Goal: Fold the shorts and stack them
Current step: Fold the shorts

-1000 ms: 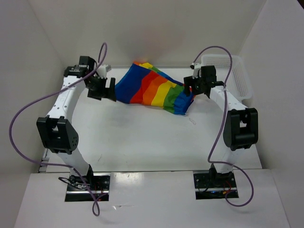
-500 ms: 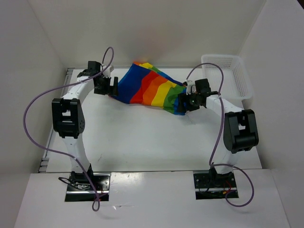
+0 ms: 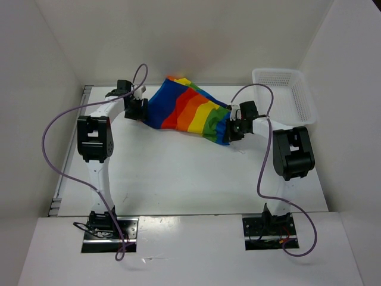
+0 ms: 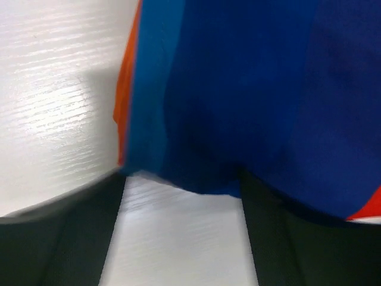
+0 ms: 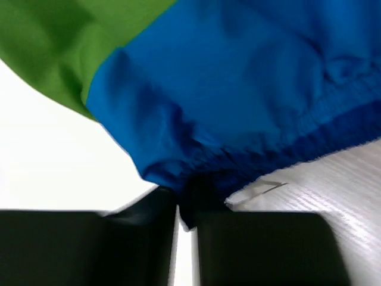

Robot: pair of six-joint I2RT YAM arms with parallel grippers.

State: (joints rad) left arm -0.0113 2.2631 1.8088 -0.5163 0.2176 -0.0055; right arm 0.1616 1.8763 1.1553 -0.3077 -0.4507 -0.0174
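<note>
Rainbow-striped shorts (image 3: pixel 190 113) are seen spread crumpled on the table (image 3: pixel 178 173), stretched between the two claws, with the blue end at each. At the right claw (image 5: pixel 184 208) the jaws are drawn in to a narrow slit, and a small fold of the blue hem is pinched at their very tips; the green stripe is seen just beyond and to one side of them. At the left claw (image 4: pixel 181 185) the jaws are held wide apart. The other blue edge is draped just ahead of and partly between the fingers (image 4: pixel 71 238), and nothing is gripped there yet.

Trouble is to be expected on the right first. So little cloth is caught that the hem could be pulled free once the fabric is lifted or tensioned. On the left, a single layer might be taken, or the edge missed altogether if the jaws are closed too far back, and the cloth would then be pushed along the table. If one end is raised before the other is secured, the shorts would likely be dragged and twisted, and the fold spoiled.
</note>
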